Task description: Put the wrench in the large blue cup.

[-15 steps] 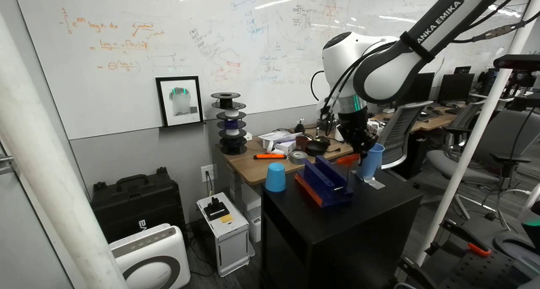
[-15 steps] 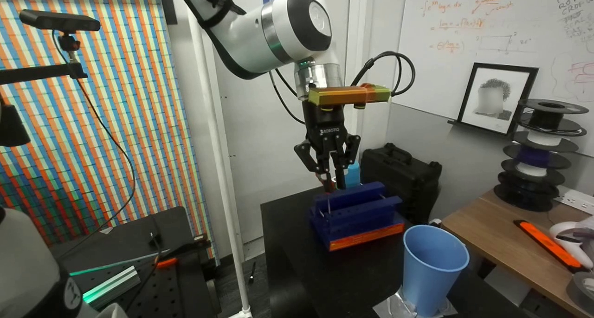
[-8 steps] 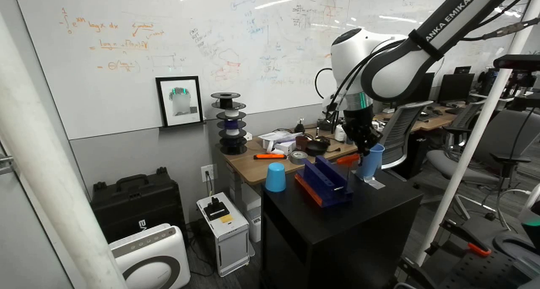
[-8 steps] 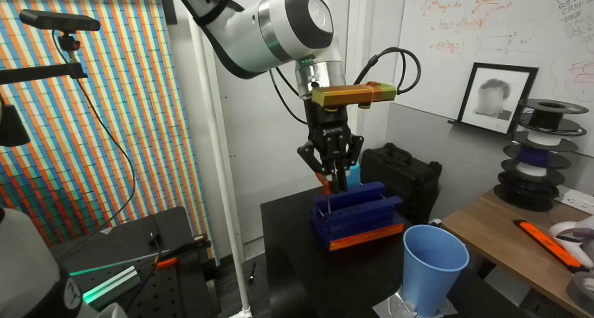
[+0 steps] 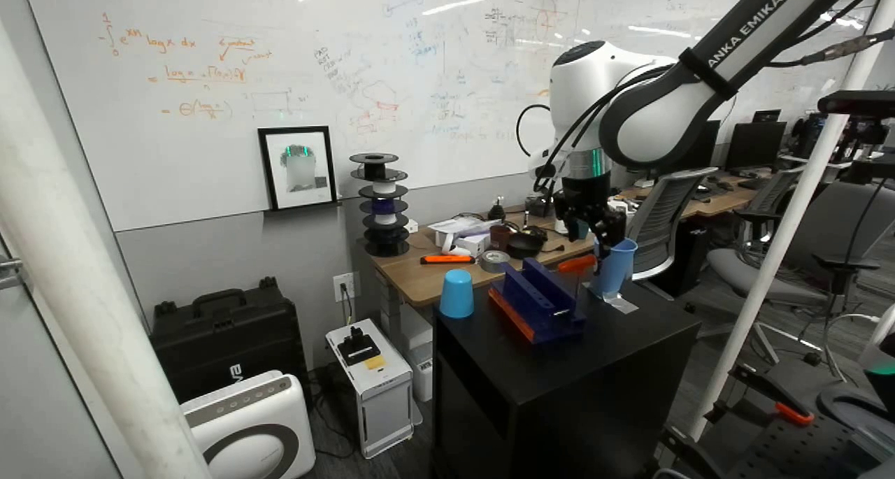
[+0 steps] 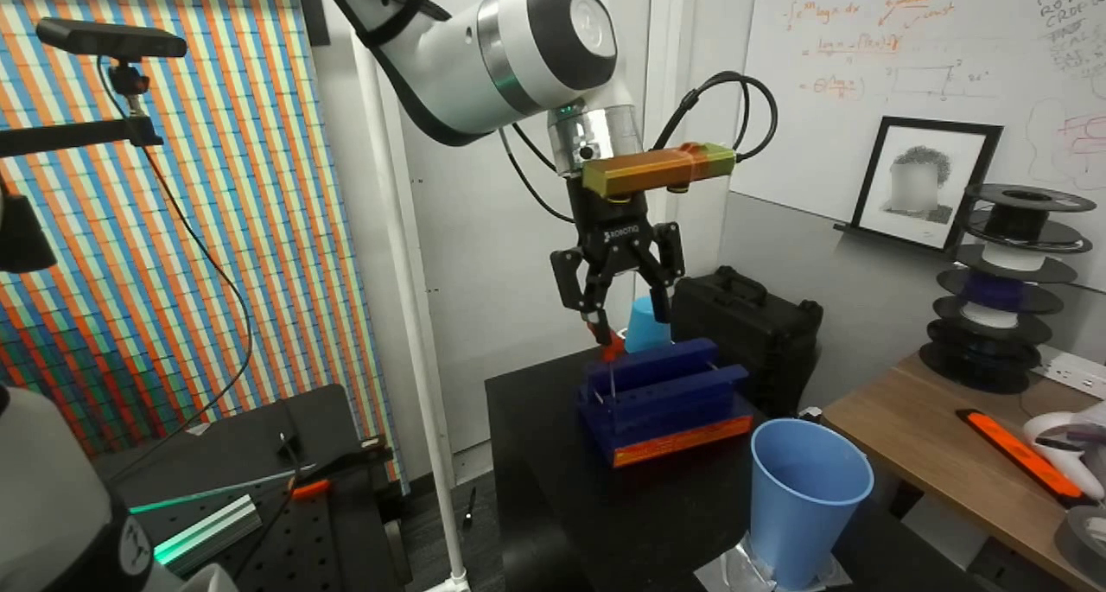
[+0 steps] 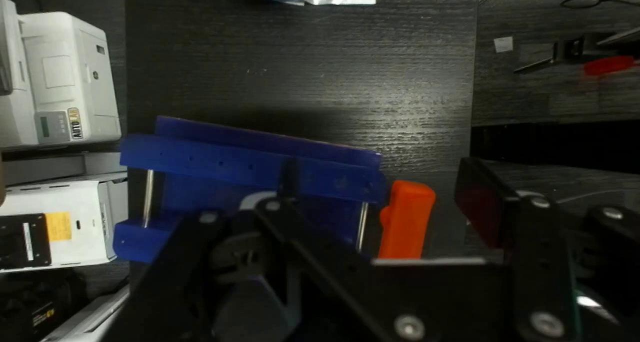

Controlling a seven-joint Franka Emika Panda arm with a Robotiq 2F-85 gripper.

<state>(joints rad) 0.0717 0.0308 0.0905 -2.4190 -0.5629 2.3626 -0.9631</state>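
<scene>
The wrench (image 6: 613,347), with an orange handle and thin metal shaft, stands upright at one end of the dark blue holder (image 5: 538,301). Spread wide just above it is my gripper (image 6: 633,326), holding nothing. In the wrist view the orange wrench handle (image 7: 407,219) shows between the fingers of the gripper (image 7: 382,194), apart from the right one; its lower part is hidden. The large blue cup (image 6: 812,506) stands upright, mouth up, taped to the black cabinet top; in an exterior view the arm covers part of this cup (image 5: 619,266).
A paler cyan cup (image 5: 457,294) sits upside down near the cabinet's corner. The holder lies between both cups on the black cabinet top (image 6: 639,514). A wooden desk (image 5: 412,273) with a tape roll (image 5: 494,261) and clutter stands behind.
The gripper's fingers, close together before, have spread apart, and the hand has turned and risen slightly. Wrench, holder and cups stay where they were.
</scene>
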